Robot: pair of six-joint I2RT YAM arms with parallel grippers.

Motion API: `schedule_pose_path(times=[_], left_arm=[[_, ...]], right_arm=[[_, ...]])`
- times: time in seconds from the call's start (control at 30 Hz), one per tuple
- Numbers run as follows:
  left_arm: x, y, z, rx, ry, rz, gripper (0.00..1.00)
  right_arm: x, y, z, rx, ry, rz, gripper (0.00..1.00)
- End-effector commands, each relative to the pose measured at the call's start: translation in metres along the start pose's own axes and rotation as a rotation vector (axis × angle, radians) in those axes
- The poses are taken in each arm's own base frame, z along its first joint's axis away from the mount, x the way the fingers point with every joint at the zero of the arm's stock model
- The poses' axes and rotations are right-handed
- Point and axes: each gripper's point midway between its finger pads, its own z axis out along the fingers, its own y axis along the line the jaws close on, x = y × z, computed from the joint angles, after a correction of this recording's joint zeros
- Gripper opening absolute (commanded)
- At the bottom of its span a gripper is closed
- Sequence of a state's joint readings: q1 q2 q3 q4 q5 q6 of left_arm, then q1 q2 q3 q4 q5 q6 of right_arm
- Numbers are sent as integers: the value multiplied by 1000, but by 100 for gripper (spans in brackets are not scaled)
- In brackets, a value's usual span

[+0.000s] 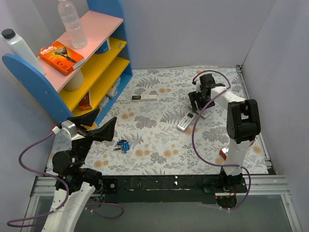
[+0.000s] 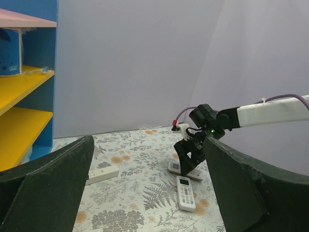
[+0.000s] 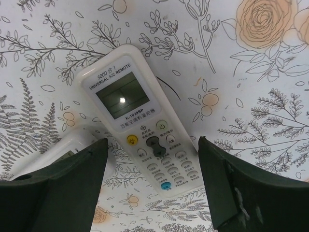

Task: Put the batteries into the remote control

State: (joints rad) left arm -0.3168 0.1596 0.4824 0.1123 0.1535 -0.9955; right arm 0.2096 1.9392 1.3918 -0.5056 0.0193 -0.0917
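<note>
Left claw (image 1: pixel 105 117) spread wide, batteries (image 1: pixel 123 145) near, right claw (image 1: pixel 199 105) released above remote control (image 1: pixel 204 114), slimmer remote (image 1: pixel 185 122) alongside

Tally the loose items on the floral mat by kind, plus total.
White remotes: 2
White bar with black end: 1
Blue battery cluster: 1 (cells too small to count)
Red item by the right arm's base: 1
Total: 5
</note>
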Motion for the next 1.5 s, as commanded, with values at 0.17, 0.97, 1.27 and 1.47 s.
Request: schedule_pose_path(times=[0.17,0.97,1.27,1.47], left_arm=[[-1,-1,3,4,10,0,98],[43,-42,30,256,237,-165,98],[62,-59,47,367,344,-317,98],[79,-62,52,410,358,-410,98]], right_arm=[[-7,-10,9,1,1,-23,75],[-21,56,-87,-264,-287,4,7],[-10,165,-162,-662,-510,-4,1],[10,220,-216,-924,-646,29,1]])
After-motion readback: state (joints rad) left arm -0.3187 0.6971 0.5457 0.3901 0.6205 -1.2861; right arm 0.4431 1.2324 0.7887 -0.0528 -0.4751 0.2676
